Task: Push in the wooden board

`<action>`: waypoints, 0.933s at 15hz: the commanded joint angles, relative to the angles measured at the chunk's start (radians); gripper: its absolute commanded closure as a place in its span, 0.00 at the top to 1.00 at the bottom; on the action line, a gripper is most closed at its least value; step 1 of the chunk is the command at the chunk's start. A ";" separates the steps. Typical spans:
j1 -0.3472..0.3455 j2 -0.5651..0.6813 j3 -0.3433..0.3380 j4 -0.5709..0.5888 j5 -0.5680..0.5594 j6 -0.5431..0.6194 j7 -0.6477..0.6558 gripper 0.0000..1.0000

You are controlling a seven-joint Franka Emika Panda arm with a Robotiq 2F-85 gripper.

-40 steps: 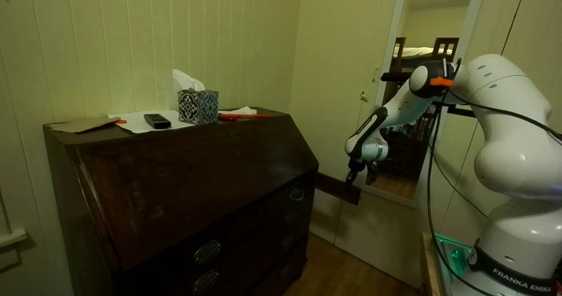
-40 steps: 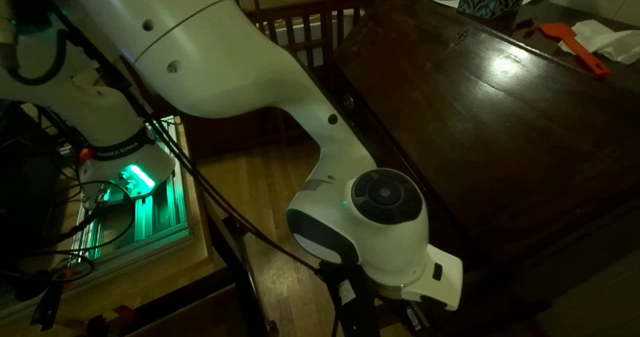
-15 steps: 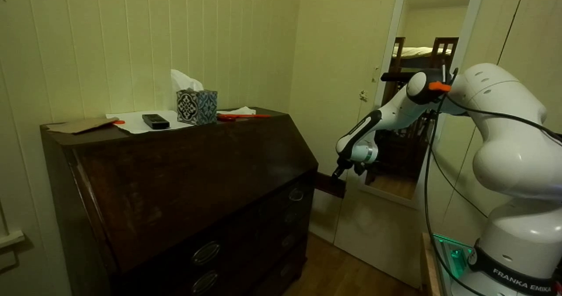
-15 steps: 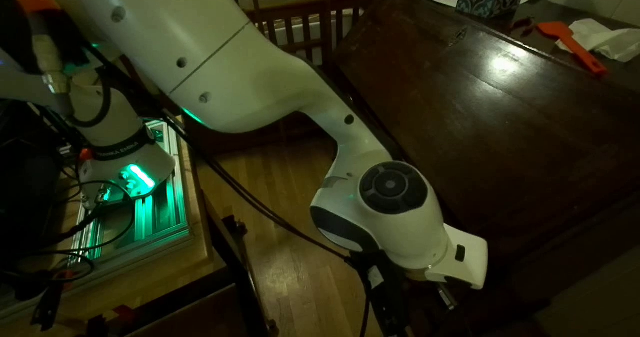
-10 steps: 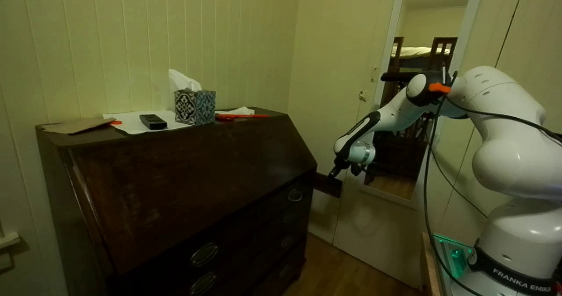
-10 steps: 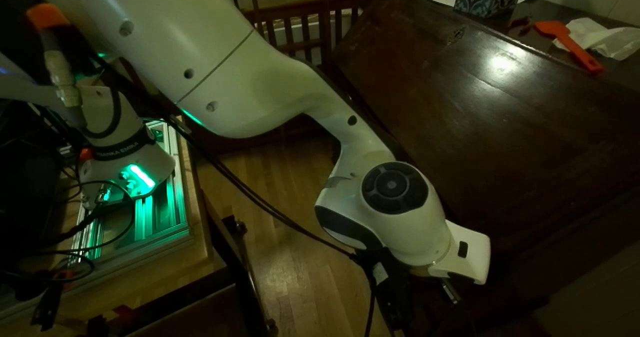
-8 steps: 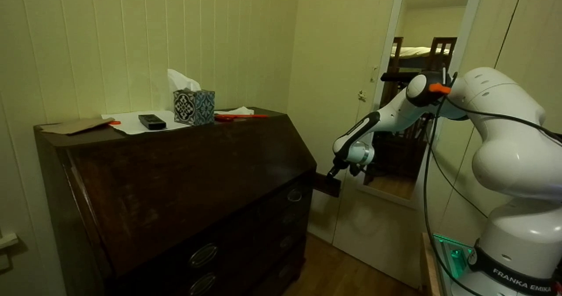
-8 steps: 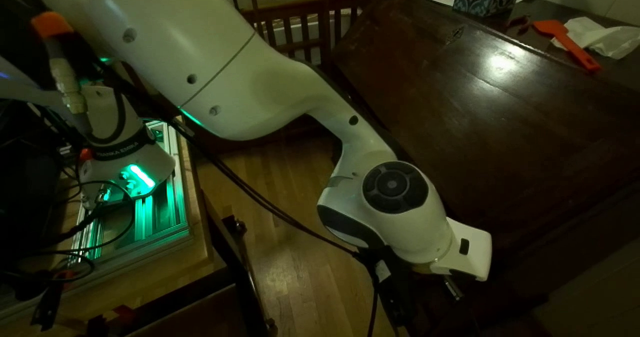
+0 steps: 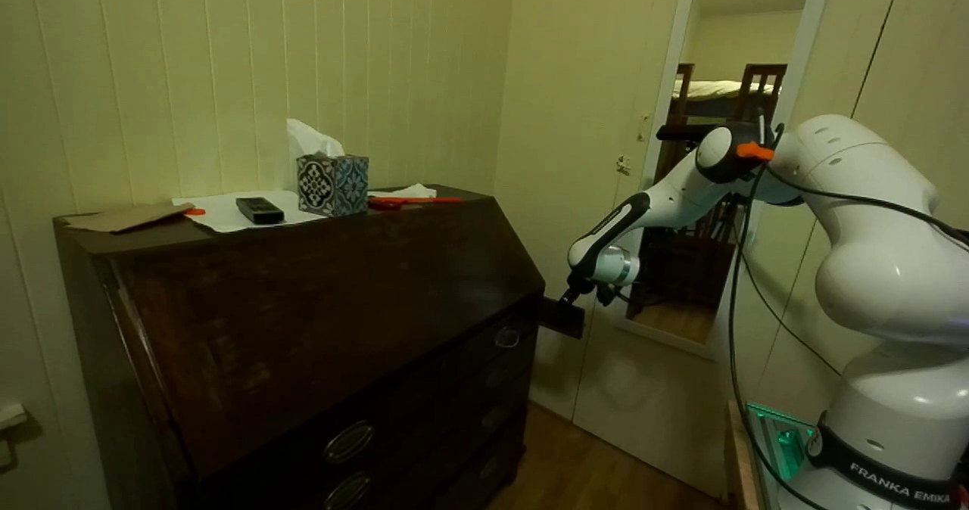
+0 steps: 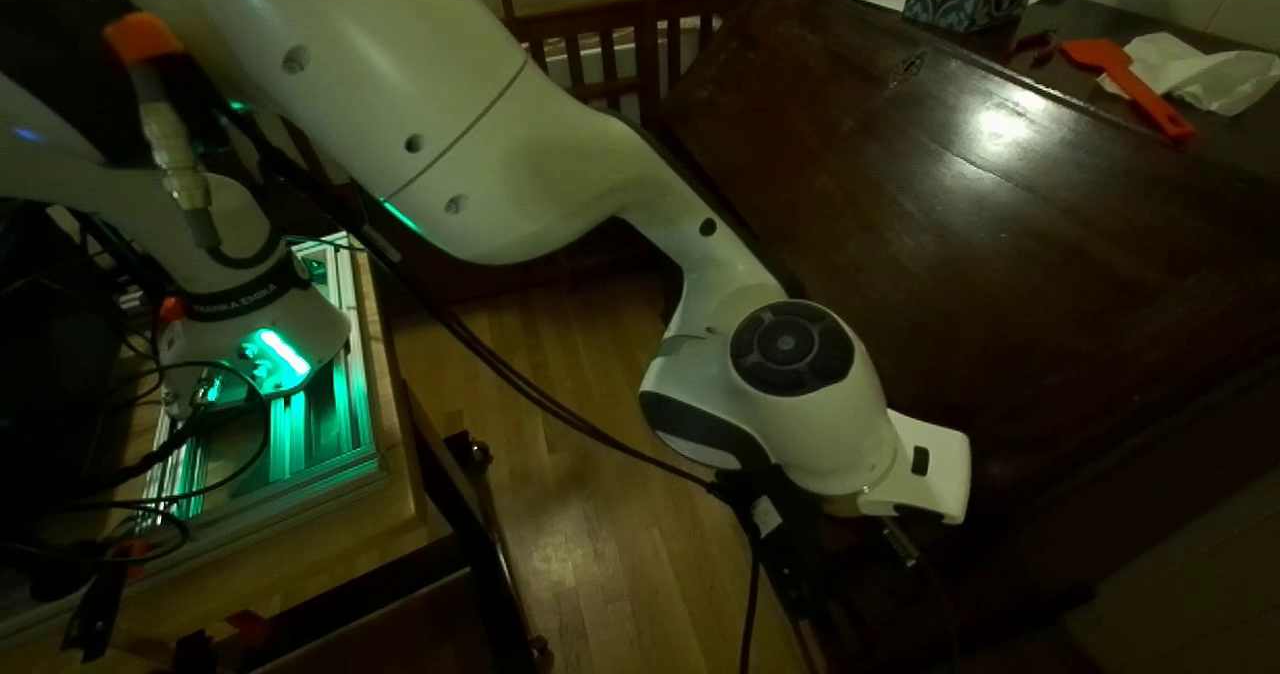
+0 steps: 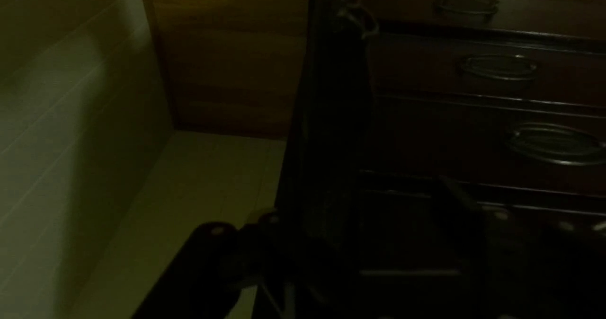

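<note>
In an exterior view we find the wooden board (image 9: 563, 319) sticking out past the far front corner of the desk (image 9: 303, 336), just below the foot of the slanted front panel (image 9: 333, 283). One end of it meets the desk, and the other is free. We see the gripper (image 9: 565, 296) right above it, angled downward toward the desk, its tip at the board's upper edge, about midway along the stretch that shows. Whether the two touch, we can't say. In the wrist view we make out the gripper's fingers (image 11: 222, 252) standing well apart, one at lower left and one at lower right, with oval drawer handles (image 11: 499, 67) beyond; it is too dark there for us to trace the board for certain. In an exterior view the arm's wrist (image 10: 800, 424) blocks much of that corner. On the desk top we see a tissue box (image 9: 333, 185) and a remote control (image 9: 260, 209), both well apart from the board
</note>
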 commanded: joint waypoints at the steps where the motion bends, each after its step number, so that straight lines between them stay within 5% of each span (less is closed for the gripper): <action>1: 0.037 -0.122 -0.038 -0.169 -0.021 -0.026 0.034 1.00; 7: -0.018 -0.197 -0.052 -0.281 -0.013 0.083 0.018 1.00; 14: -0.153 -0.285 0.003 -0.358 -0.019 0.048 -0.004 1.00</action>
